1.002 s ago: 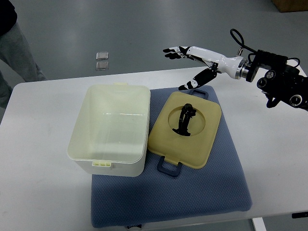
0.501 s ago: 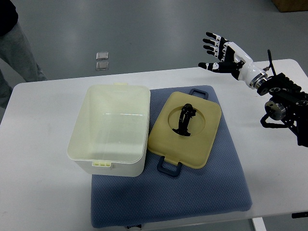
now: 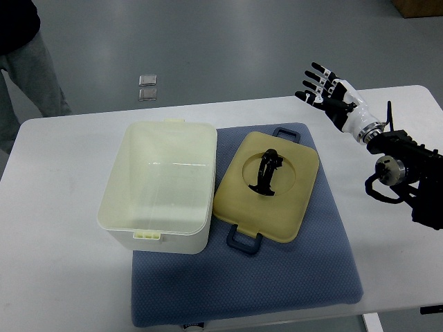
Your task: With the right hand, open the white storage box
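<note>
The white storage box (image 3: 159,183) stands open on the left part of the blue mat (image 3: 277,277), its inside bare. Its cream lid (image 3: 266,183) lies flat on the mat to the right of the box, black handle up, with blue latches at both ends. My right hand (image 3: 325,90) is raised above the table's far right edge, well away from the lid, its fingers spread and holding nothing. The right arm comes in from the right edge. No left arm shows.
The white table (image 3: 55,277) carries the mat. A person's grey trouser leg (image 3: 31,76) stands at the top left beyond the table. Two small square plates (image 3: 147,88) lie on the grey floor behind the table.
My right hand has pulled back from above the lid's far end toward the right and turned its palm up and outward. The lid and box have not moved.
</note>
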Action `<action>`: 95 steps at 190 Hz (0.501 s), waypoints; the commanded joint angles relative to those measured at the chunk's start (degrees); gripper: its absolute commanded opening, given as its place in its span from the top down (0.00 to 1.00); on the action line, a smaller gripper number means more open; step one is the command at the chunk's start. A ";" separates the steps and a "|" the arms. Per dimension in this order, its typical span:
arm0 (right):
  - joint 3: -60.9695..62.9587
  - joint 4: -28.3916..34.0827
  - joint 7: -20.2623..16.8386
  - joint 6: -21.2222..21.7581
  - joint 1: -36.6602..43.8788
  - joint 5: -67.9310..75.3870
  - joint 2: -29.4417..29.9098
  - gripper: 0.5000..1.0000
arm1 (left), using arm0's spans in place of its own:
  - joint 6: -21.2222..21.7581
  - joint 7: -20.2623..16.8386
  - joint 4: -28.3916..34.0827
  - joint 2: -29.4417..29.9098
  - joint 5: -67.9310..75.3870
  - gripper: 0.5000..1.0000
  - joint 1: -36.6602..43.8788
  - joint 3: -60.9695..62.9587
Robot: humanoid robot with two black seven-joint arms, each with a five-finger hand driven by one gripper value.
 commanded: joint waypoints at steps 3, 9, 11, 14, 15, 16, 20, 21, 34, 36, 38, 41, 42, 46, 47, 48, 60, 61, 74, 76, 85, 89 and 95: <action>0.10 -0.07 0.50 1.04 -1.21 0.51 1.10 0.14 | 0.02 -0.05 0.00 0.00 0.00 0.00 0.00 -0.02; 0.28 -0.16 0.85 0.86 -1.30 0.60 1.36 0.14 | 0.02 -0.05 0.00 0.00 0.00 0.00 0.00 -0.02; 0.46 -0.16 0.94 0.86 -1.30 0.60 1.54 0.15 | 0.02 0.04 0.00 0.00 0.00 0.00 0.00 -0.02; 0.98 -0.16 1.20 0.86 -1.38 0.60 1.71 0.15 | 0.02 0.04 0.00 0.00 0.00 0.00 0.00 -0.02; 0.98 -0.16 1.20 0.86 -1.39 0.60 1.71 0.15 | 0.02 0.04 0.00 0.00 0.00 0.00 0.00 -0.02; 0.98 -0.16 1.20 0.86 -1.39 0.60 1.71 0.15 | 0.02 0.04 0.00 0.00 0.00 0.00 0.00 -0.02; 2.21 -0.16 1.56 0.86 -1.65 0.51 1.89 0.14 | 0.02 -0.05 0.00 0.00 0.00 0.00 0.00 -0.02; 2.21 -0.16 1.56 0.86 -1.65 0.51 1.89 0.14 | 0.02 -0.05 0.00 0.00 0.00 0.00 0.00 -0.02; 5.20 -0.60 1.82 0.68 -2.79 0.34 1.98 0.14 | 0.02 -0.05 0.00 0.00 0.00 0.00 0.00 -0.02; 5.55 -0.69 1.82 0.68 -3.06 0.34 1.98 0.14 | 0.02 0.04 0.00 0.00 0.00 0.00 0.00 -0.02; 5.99 -0.95 1.82 0.68 -3.23 0.34 1.98 0.14 | 0.02 -0.05 0.00 0.00 0.00 0.00 0.00 0.07; 6.78 -1.30 1.82 0.68 -3.41 0.34 2.06 0.14 | 0.02 0.04 0.00 0.00 0.00 0.00 0.00 -0.02; 6.78 -1.30 1.82 0.68 -3.41 0.34 2.06 0.14 | 0.02 0.04 0.00 0.00 0.00 0.00 0.00 -0.02; 7.31 -1.74 1.82 0.68 -3.58 0.34 2.06 0.14 | 0.02 0.04 0.00 0.00 0.00 0.00 0.00 0.07; 7.57 -2.00 1.82 0.68 -3.67 0.34 2.06 0.14 | 0.02 0.04 0.00 0.00 0.00 0.00 0.00 -0.02; 7.57 -2.00 1.82 0.68 -3.67 0.34 2.06 0.14 | 0.02 0.04 0.00 0.00 0.00 0.00 0.00 -0.02; 8.19 -3.24 1.91 0.68 -3.76 0.34 2.50 0.14 | 0.02 0.04 0.00 0.00 0.00 0.00 0.00 -0.02; 8.19 -3.41 1.82 0.68 -3.76 0.34 2.59 0.14 | 0.02 0.04 0.00 0.00 0.00 0.00 0.00 -0.02; 8.10 -4.11 1.91 0.60 -3.85 0.16 2.86 0.14 | 0.02 -0.05 0.00 0.00 0.00 0.00 0.26 0.07; 8.10 -4.11 1.82 0.60 -3.85 0.16 2.86 0.14 | 0.02 0.04 0.00 0.00 0.00 0.00 0.26 0.07; 8.10 -4.29 1.91 0.60 -3.93 -0.10 2.94 0.14 | 0.02 0.04 0.00 0.00 0.00 0.00 0.35 0.07; 8.10 -4.38 1.91 0.60 -4.02 -0.28 2.94 0.14 | 0.02 0.04 0.00 0.00 0.00 0.00 0.35 0.07; 8.10 -4.38 1.91 0.60 -4.29 -0.28 2.94 0.14 | 0.02 0.04 0.00 0.00 0.00 0.00 0.35 0.07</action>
